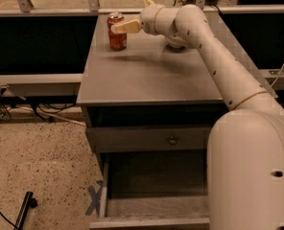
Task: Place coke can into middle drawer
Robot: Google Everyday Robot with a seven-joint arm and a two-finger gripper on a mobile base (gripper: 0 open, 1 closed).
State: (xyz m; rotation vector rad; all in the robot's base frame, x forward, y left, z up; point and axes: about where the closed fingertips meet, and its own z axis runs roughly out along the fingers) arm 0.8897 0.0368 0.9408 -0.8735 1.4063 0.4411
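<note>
The coke can [116,37] stands upright on the grey cabinet top [147,75], near its back left corner. My gripper [131,15] reaches in from the right at can height and is open. Its near finger [126,27] lies across the front of the can's upper part, and the far fingertip [147,2] points up behind. I cannot tell whether the finger touches the can. The middle drawer [154,208] is pulled out at the bottom of the view, and its plank floor is bare. My arm hides its right side.
A closed drawer front with a round knob [172,140] sits above the open drawer. A white bowl [176,45] stands on the top, mostly hidden under my wrist. A tape cross [95,200], a black tool [24,215] and cables [7,110] lie on the floor to the left.
</note>
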